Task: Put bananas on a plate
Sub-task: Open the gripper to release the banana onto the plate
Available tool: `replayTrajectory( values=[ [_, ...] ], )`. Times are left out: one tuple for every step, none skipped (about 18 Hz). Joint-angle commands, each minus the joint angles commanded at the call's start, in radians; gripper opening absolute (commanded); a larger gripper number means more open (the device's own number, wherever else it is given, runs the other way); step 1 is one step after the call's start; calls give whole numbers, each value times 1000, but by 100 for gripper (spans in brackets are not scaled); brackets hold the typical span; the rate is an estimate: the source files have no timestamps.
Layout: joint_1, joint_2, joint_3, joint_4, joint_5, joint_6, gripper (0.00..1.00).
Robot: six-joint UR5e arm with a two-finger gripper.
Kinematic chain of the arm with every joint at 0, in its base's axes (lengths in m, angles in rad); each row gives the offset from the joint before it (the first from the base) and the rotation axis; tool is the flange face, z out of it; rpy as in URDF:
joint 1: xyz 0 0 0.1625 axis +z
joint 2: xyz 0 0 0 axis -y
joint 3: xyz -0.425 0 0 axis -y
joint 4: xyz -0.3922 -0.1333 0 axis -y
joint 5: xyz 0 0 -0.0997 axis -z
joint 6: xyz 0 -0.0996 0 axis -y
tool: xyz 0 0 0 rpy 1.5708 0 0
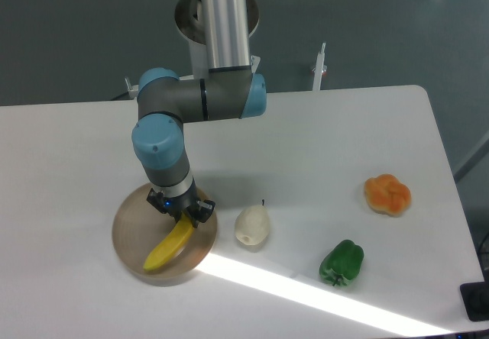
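Note:
A curved yellow banana (167,246) lies across the round beige-tan plate (130,232) at the table's front left, its lower end near the plate's front rim. My gripper (183,212) points down over the plate's right part and is shut on the banana's upper end. The fingertips are partly hidden by the gripper body.
A pale cream pear-shaped fruit (252,225) lies just right of the plate. A green pepper (341,263) sits at front right and an orange fruit (387,194) further right. A bright sunlight stripe runs across the front of the white table (321,140).

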Motion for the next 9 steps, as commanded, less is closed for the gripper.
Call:
replayTrajectory(
  values=[
    [0, 0, 0, -2, 0, 2, 22],
    [0, 2, -2, -2, 0, 2, 22],
    [0, 0, -2, -2, 0, 2, 22],
    [0, 0, -2, -2, -2, 2, 22],
    [0, 0, -2, -2, 0, 2, 22],
    [0, 0, -2, -2, 0, 2, 22],
    [0, 0, -2, -2, 0, 2, 22],
    [0, -3, 0, -2, 0, 3, 23],
    [0, -3, 2, -2, -2, 9, 23]
  ],
)
